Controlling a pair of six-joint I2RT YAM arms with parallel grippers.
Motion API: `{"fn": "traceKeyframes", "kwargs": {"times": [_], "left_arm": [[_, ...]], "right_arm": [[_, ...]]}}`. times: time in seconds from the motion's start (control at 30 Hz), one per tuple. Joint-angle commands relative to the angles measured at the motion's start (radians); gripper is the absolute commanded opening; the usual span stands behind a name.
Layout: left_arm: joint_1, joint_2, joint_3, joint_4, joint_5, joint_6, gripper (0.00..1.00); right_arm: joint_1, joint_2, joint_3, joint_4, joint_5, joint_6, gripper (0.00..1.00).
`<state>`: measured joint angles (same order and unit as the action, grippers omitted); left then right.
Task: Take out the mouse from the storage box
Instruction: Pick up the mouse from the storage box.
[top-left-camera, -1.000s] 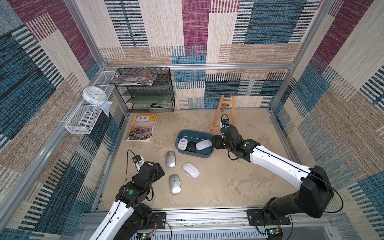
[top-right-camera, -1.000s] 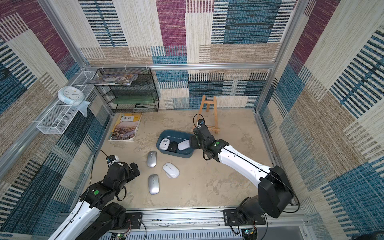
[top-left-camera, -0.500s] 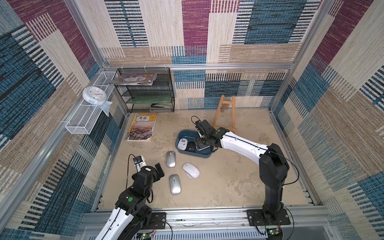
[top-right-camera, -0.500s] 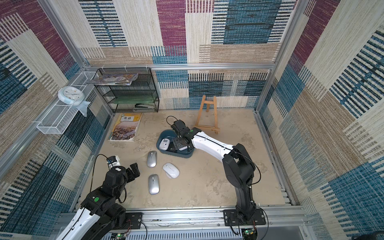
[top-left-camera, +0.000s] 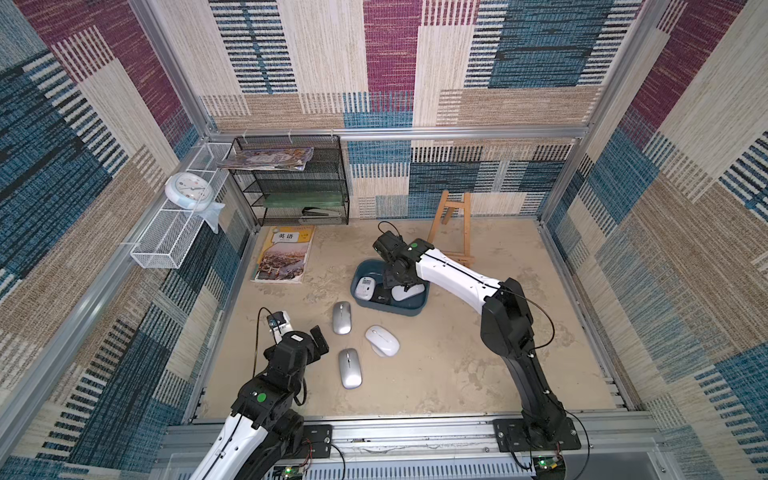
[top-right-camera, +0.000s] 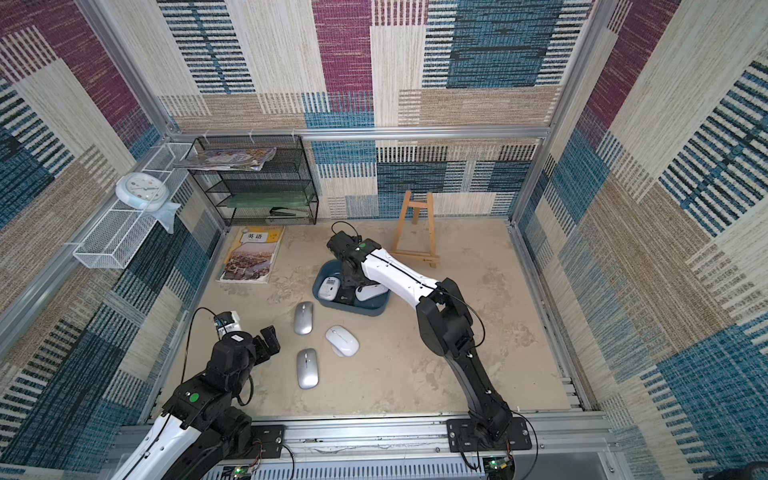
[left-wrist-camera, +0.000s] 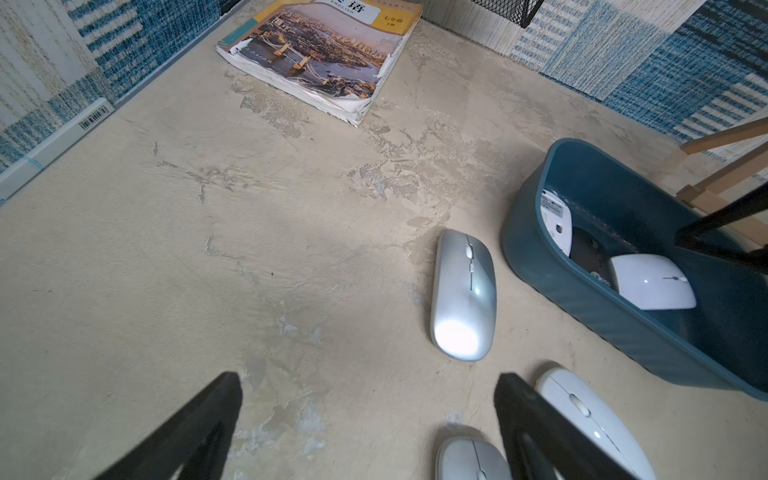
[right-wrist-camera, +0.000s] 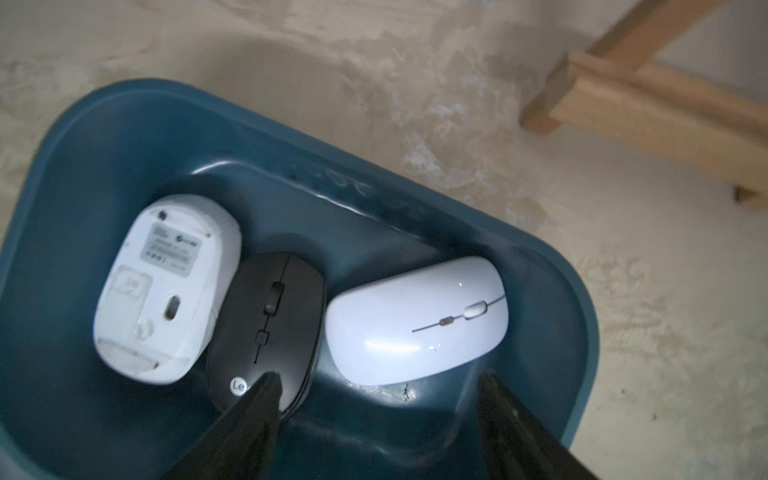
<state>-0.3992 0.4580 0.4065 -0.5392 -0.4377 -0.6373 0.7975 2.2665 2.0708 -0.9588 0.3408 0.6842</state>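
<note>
Storage box (left-wrist-camera: 582, 303) (dark teal plastic tub) w/ 2 white mice (right-wrist-camera: 415, 324), 1 black mouse (right-wrist-camera: 266, 324). Outside: 2 silver mice (left-wrist-camera: 463, 295), 1 white oval mouse (top-left-camera: 382, 340). Left gripper (left-wrist-camera: 368, 390), right gripper (right-wrist-camera: 378, 378): fingers apart.

three mice (right-wrist-camera: 266, 328) side by side in teal storage box (right-wrist-camera: 374, 195)

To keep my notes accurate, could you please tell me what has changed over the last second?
The right pincer swung from beside the storage box to over it and hangs open above the white mouse, gripping nothing. The left pincer stayed open, barely shifting. The other mice, in the box and on the table, lie as before.
</note>
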Motion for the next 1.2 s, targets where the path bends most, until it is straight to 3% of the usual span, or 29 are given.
{"fn": "traceKeyframes", "kwargs": {"times": [0.0, 0.1, 0.4, 1.17], "left_arm": [[0.001, -0.002, 0.005, 0.012, -0.009, -0.001, 0.99], [0.001, -0.009, 0.006, 0.007, 0.0, -0.002, 0.99], [0.001, -0.046, 0.005, -0.014, 0.012, -0.011, 0.99], [0.0, -0.1, 0.003, -0.041, 0.025, -0.024, 0.99]], "right_arm": [[0.008, 0.021, 0.023, -0.134, 0.024, 0.347, 0.81], [0.007, 0.043, 0.036, -0.139, -0.021, 0.47, 0.81], [0.001, 0.081, 0.029, -0.068, -0.101, 0.639, 0.81], [-0.071, 0.187, 0.036, -0.034, -0.012, 0.701, 0.74]]}}
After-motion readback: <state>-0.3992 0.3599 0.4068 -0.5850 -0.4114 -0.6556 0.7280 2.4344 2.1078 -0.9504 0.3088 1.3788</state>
